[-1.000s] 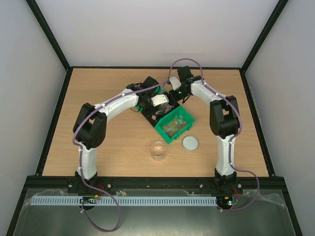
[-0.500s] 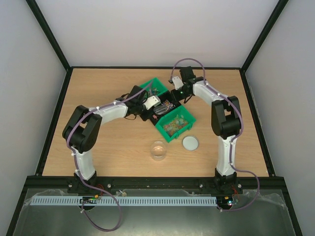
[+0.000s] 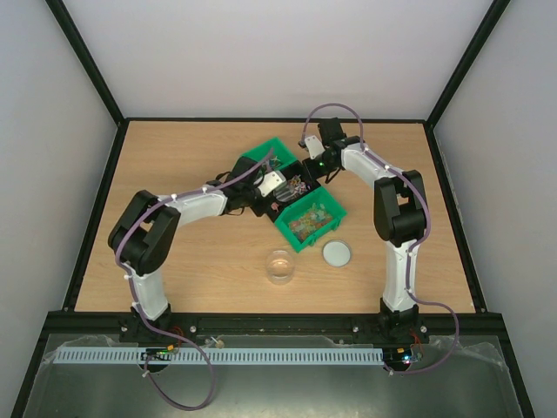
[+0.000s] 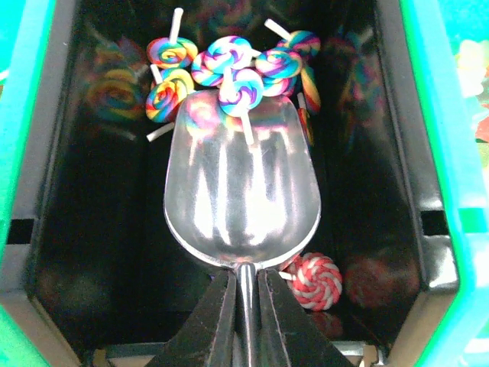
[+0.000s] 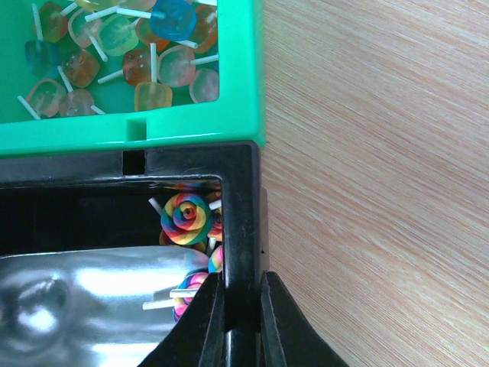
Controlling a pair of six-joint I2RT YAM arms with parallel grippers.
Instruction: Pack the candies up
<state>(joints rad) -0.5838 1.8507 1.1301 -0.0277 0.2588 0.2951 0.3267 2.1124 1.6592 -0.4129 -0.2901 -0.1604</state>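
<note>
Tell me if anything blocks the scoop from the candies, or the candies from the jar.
Nothing visible. The scoop, in the left end effector, has its lip at the candies in the black bin. The jar stands open, lid beside it.

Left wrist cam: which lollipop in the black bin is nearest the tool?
The red-and-white swirl lollipop, alone by the shiny metal scoop's neck, next to the left tool. The rainbow swirl lollipops all lie at the scoop's far lip.
</note>
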